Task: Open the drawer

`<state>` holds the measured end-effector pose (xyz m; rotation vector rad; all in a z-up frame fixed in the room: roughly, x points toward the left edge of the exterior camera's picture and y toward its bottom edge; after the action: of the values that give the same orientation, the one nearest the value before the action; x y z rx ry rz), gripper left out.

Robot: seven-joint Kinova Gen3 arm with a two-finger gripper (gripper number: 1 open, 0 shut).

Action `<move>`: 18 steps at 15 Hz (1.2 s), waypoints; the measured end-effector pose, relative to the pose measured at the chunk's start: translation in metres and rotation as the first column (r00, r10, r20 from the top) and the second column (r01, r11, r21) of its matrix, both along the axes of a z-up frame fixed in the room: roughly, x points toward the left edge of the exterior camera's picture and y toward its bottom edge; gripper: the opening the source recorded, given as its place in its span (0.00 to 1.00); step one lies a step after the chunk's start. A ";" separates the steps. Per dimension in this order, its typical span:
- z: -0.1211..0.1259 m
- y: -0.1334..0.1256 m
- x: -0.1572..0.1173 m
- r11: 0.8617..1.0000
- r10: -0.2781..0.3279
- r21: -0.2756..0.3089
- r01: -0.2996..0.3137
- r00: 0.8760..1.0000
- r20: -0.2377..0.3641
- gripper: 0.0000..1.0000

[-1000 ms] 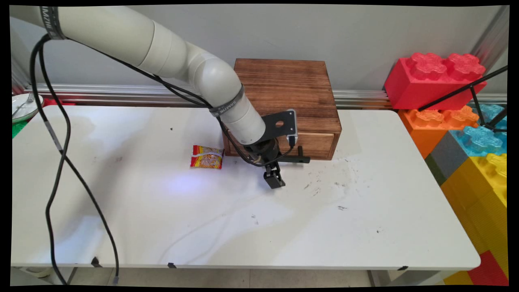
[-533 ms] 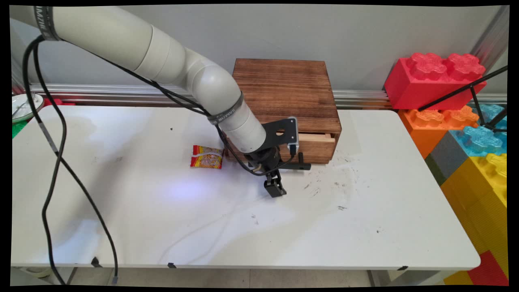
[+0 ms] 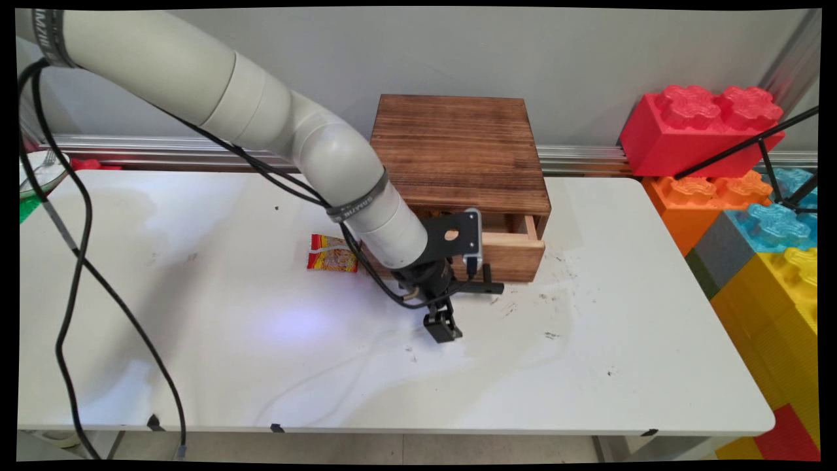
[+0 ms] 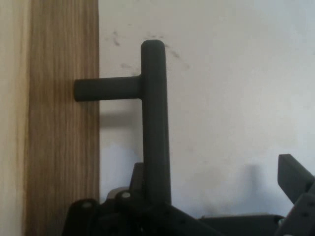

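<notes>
White table (image 3: 588, 366), scuffed with dark marks towards the right of centre. Big toy bricks (image 3: 703, 127) stacked off the table's right end.

Arm (image 3: 314, 150) in from upper left, bent down at the wrist, low over the table just in front of the box; cables hanging to the left.

Wooden box (image 3: 458, 144) at the table's far edge, against the wall rail. Solid and probably heavy enough to stay put under a gentle pull; no need seen to hold it.

Drawer (image 3: 516, 252) in the box's lower front, partly out, light wood of its inside showing at the right. Stiff, rigid wood; likely to slide straight along its own line and bind if pulled askew.

Handle (image 4: 155, 123), black T-shaped bar on a short post off the drawer front, level with the table and just above it. Hard, smooth, thin: the only sensible grip, best taken near the post.

Gripper (image 4: 216, 172) pointing down at the table, bar running into its linkage beside one finger (image 4: 138, 179). Jaws wide apart, not closed on the bar; other finger (image 4: 295, 182) well clear. Contact with the bar not certain.

Red and yellow snack packet (image 3: 333, 254) flat on the table, left of the box, untouched.
</notes>
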<state>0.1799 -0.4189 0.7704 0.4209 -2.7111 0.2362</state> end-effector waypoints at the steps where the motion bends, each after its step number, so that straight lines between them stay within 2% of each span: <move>1: 0.000 0.004 -0.002 1.000 -0.004 0.002 0.004 1.000 -0.002 1.00; 6: 0.000 0.030 -0.011 1.000 -0.020 0.018 0.020 1.000 -0.013 1.00; 18: 0.000 0.082 -0.035 0.997 0.003 0.079 0.001 0.999 -0.050 1.00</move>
<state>0.1450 -0.3373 0.7700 0.4452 -2.6776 0.1171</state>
